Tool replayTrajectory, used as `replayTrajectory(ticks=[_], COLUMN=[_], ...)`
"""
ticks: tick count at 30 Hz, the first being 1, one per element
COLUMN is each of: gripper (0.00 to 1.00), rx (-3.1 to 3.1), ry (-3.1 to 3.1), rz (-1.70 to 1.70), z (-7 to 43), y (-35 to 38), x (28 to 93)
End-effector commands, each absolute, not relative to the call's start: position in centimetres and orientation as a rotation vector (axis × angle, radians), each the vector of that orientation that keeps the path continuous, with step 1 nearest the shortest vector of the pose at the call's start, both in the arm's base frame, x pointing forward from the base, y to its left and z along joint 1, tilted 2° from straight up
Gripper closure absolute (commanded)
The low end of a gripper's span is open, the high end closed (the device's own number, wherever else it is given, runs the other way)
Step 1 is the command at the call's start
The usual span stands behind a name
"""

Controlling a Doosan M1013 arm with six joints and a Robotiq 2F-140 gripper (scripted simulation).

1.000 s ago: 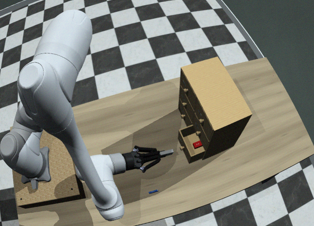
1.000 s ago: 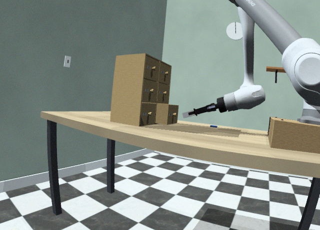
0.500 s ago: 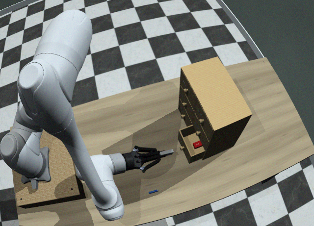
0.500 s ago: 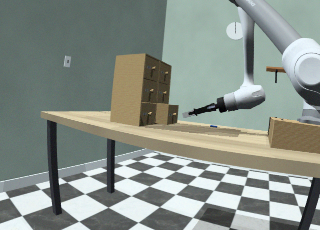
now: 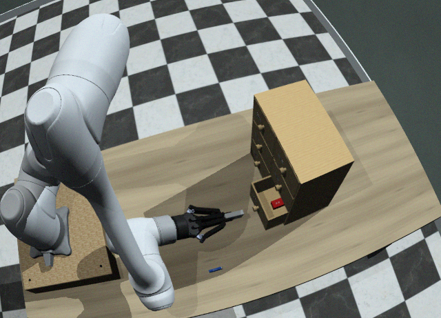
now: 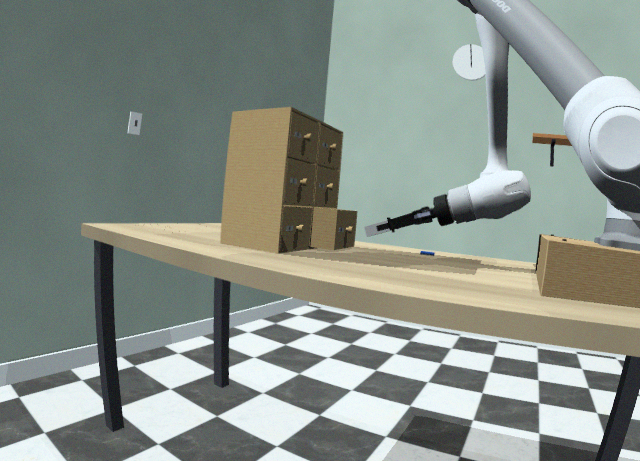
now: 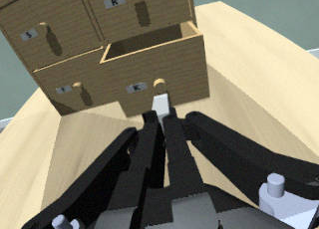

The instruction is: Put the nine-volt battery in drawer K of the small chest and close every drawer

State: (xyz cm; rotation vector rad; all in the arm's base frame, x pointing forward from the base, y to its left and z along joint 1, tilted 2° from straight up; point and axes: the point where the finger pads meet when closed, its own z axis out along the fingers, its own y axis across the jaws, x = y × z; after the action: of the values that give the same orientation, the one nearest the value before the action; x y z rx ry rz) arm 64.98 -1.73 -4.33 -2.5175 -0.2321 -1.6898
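The small wooden chest [image 5: 302, 129] stands on the table with two columns of drawers. Its bottom drawer [image 5: 267, 204] on the near column is pulled partly out. A small red block, which looks like the nine-volt battery [image 5: 277, 203], lies inside it. The open drawer's label reads K. My gripper [image 5: 239, 213] is shut and empty, held level just above the table. It points at the open drawer's front, a short gap away. In the wrist view the fingertips [image 7: 161, 106] line up with the drawer's knob [image 7: 159, 84]. The side view shows the gripper [image 6: 373, 230] close to the drawer [image 6: 334, 229].
A thin blue stick [image 5: 215, 269] lies on the table near its front edge, to one side of the gripper. The arm's wooden base block [image 5: 67, 250] sits at the table's left end. The other drawers look pushed in.
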Motion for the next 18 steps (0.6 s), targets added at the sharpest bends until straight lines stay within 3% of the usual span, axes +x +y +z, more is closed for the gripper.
replayTrajectory(ticks=[1,18], gripper=[1.0,1.0], rx=[-2.515,-2.515], ry=[-0.234,-0.234], rz=[-1.695,-1.695], z=[-4.12,-4.15], y=[-1.83,-1.68], x=[65.38,66.15])
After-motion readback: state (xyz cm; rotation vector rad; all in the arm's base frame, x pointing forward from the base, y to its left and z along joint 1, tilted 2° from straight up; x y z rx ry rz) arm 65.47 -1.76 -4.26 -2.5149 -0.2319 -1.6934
